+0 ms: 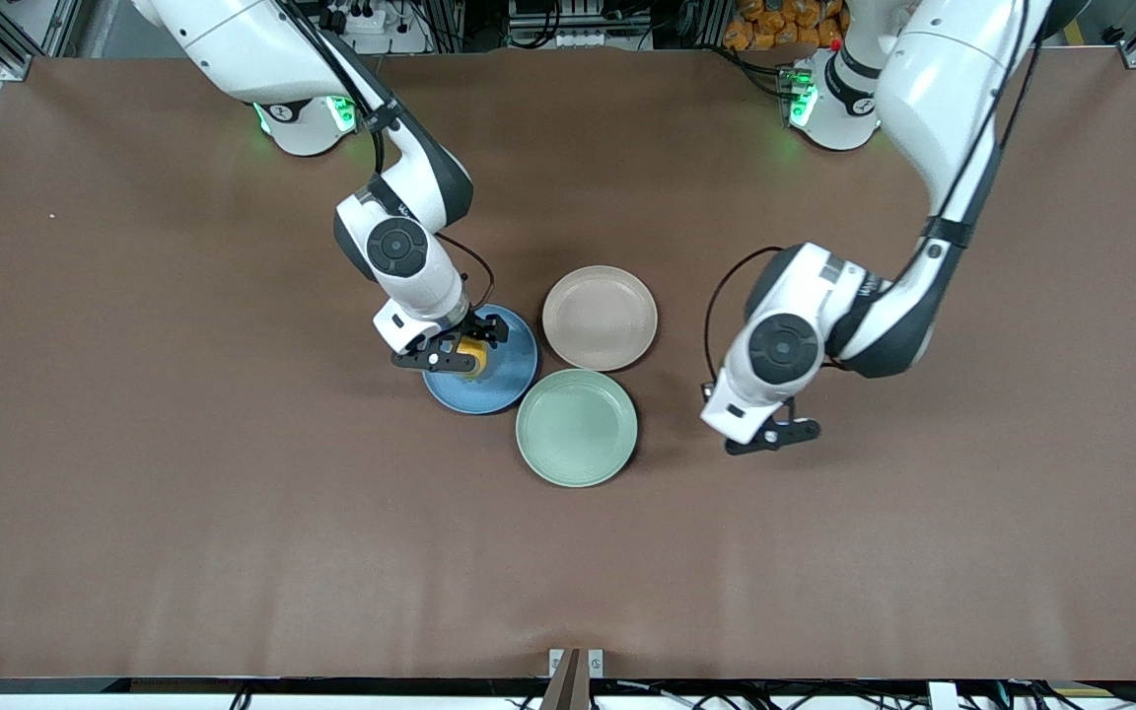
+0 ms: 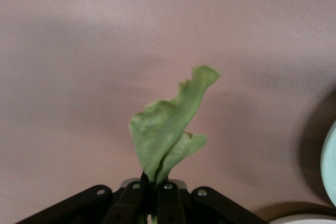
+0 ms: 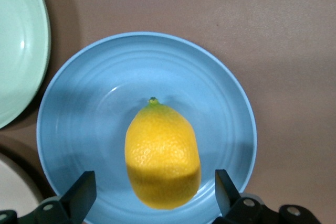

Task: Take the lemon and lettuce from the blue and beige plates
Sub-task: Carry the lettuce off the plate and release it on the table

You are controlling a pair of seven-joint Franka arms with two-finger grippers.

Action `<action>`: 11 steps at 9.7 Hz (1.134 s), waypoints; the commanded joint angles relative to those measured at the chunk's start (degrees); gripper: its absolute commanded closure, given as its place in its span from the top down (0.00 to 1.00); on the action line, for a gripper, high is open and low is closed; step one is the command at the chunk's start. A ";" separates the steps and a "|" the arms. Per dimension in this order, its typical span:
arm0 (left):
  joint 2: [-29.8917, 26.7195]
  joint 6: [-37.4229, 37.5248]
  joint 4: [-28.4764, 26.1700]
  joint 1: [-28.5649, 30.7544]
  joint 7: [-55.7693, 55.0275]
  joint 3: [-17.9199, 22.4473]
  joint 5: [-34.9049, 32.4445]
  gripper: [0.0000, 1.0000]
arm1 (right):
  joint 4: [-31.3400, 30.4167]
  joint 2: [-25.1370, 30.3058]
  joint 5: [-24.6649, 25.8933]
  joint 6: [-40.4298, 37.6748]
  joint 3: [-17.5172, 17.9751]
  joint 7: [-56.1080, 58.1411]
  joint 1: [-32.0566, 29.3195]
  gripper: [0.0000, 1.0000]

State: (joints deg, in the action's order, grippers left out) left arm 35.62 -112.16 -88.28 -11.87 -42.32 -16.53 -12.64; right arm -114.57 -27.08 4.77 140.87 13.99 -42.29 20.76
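A brown table [image 1: 183, 473] fills the front view, matte and plain. Past its twelve o'clock edge runs grey metal framing with cables, a power strip and a heap of orange packets; no writing on any of it can be read.

Three plates cluster mid-table. The beige plate [image 1: 600, 318] sits at twelve o'clock of the group, bare. The mint-green plate [image 1: 577, 427] lies at six o'clock of it, their rims almost touching. The blue plate [image 1: 499, 380] sits at about eight o'clock of the beige one.

The right gripper [image 1: 455, 355] hangs over the blue plate, fingers [image 3: 84, 195] spread wide on either side of the lemon [image 3: 163, 156], which rests on the plate, stem end toward the plate's centre.

The left gripper [image 1: 773, 435] is over bare table at about three o'clock of the mint-green plate, jaws pressed together on the stem of the lettuce [image 2: 170, 135], the leaf held clear above the table.
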 commanded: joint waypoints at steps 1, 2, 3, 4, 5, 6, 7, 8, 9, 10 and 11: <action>-1.25 0.72 -0.75 1.32 2.58 0.09 -2.12 0.00 | 0.40 -1.66 2.44 1.77 -0.19 -1.92 -0.11 1.00; -1.43 0.71 -0.75 1.67 3.99 2.01 -3.43 0.00 | 0.40 -2.01 2.44 2.21 -0.19 -1.92 -0.11 1.00; -1.43 0.71 0.12 1.94 5.92 3.16 -3.53 0.00 | 0.49 -2.45 2.53 2.74 -0.27 -1.92 -0.02 1.00; -1.52 0.71 0.82 2.81 8.29 3.43 -3.53 0.00 | 0.49 -3.06 2.53 3.79 -0.36 -1.92 0.07 1.00; -2.21 0.71 0.92 4.04 10.05 3.43 -3.53 0.00 | 0.49 -3.50 2.53 4.24 -0.62 -1.92 0.15 1.00; -3.18 0.80 0.92 5.70 11.55 3.43 -3.44 0.00 | 0.49 -3.68 2.53 4.41 -0.71 -2.09 0.33 1.00; -3.71 0.72 0.92 6.50 13.21 3.35 -3.27 0.00 | 0.49 -4.29 3.31 4.76 -0.71 -2.96 0.42 1.00; -4.41 0.71 0.83 7.03 17.06 3.35 -3.44 0.99 | 0.58 -4.73 5.06 4.77 -0.71 -4.19 0.42 1.00; -4.85 0.80 1.00 6.43 17.53 3.09 -3.09 1.00 | 0.58 -5.17 6.12 5.29 -0.71 -5.16 0.51 1.00; -6.60 0.72 0.92 6.60 17.45 3.00 -3.61 1.00 | 0.58 -5.53 6.22 5.82 -0.71 -5.43 0.51 1.00; -7.92 0.71 0.92 6.95 17.45 2.91 -3.62 1.00 | 0.67 -5.79 6.22 5.91 -0.71 -5.52 0.51 1.00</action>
State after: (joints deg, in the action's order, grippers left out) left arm 30.64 -112.15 -86.66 -5.23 -25.69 -13.38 -14.77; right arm -114.55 -32.06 9.08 146.10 13.51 -45.58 20.84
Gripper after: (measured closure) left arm 0.533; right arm 0.000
